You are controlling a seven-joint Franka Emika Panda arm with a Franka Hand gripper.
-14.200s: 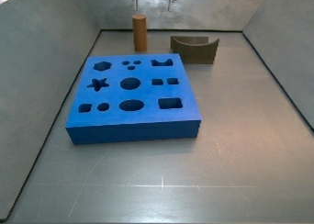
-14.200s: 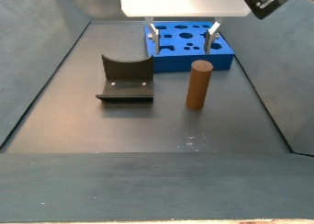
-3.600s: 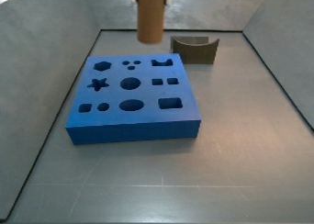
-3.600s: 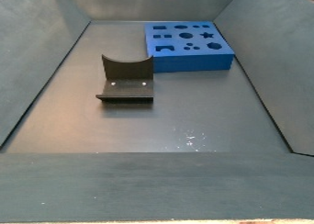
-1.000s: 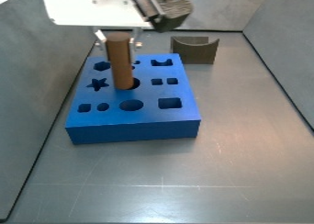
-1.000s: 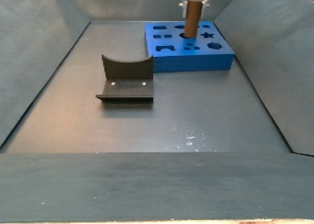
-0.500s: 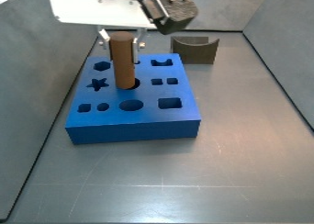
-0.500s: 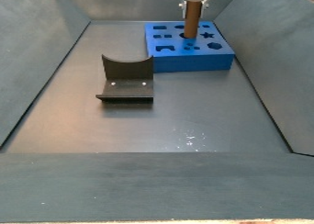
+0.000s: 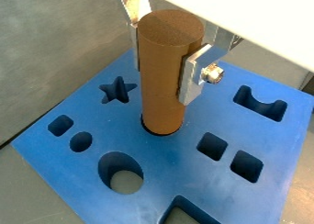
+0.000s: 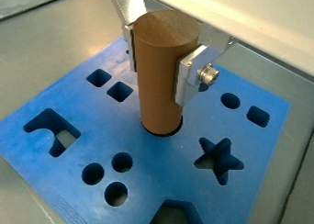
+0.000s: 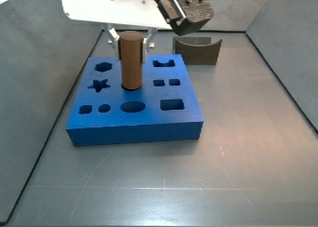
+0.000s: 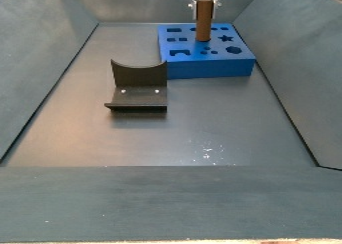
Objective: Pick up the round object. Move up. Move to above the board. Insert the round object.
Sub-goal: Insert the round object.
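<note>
Peg held over the board's round hole; insertion looks about to start.

The gripper (image 9: 163, 46) is at about the same height as half a second ago, clamped on the smooth brown wooden peg (image 9: 166, 76). Directly beneath it, the peg's foot is just over the mouth of a round hole of the blue board (image 9: 86, 160). Lowering is probably next.

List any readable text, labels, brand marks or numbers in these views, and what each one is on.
None: no readable text in any view.
Thick blue rectangular board with shaped cut-outs: bare faces, no lettering.
Slim brown wood-like cylinder peg: plain; it is held upright at the mouth of a round hole of the board, the hand closed on its upper part.
Hand's white housing: no mark legible.
Dark olive-brown block with a curved notch: unmarked.
</note>
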